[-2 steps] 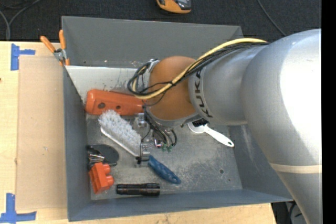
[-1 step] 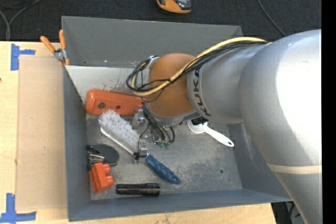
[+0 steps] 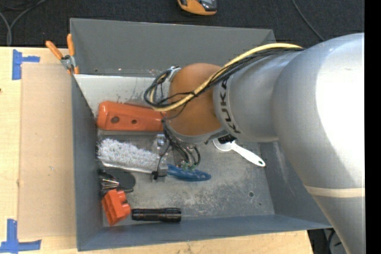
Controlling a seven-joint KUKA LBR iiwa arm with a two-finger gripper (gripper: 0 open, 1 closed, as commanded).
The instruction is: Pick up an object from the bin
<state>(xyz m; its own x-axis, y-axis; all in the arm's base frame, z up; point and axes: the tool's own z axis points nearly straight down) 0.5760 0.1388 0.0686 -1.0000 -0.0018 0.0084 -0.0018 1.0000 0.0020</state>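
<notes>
Camera view: the end effector [image 3: 159, 162] stands near the centre of the bin [image 3: 172, 38], over the right end of the white brush [image 3: 125, 153]. A blue handle [image 3: 190, 175] lies just beside it, toward the right wall. Its open or closed state cannot be determined. The brush is judged light, with soft, yielding bristles; grip across the stiff spine, not the tufts.

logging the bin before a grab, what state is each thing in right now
orange handle: lying flat by the back left wall
white bristle brush: lying flat, right end under the pincer
blue tool: lying flat, left end at the pincer
white spoon: lying flat, partly hidden by the arm
black cylinder: on its side near the front wall
orange block: resting in the front left corner
pincer: low in the bin
</notes>
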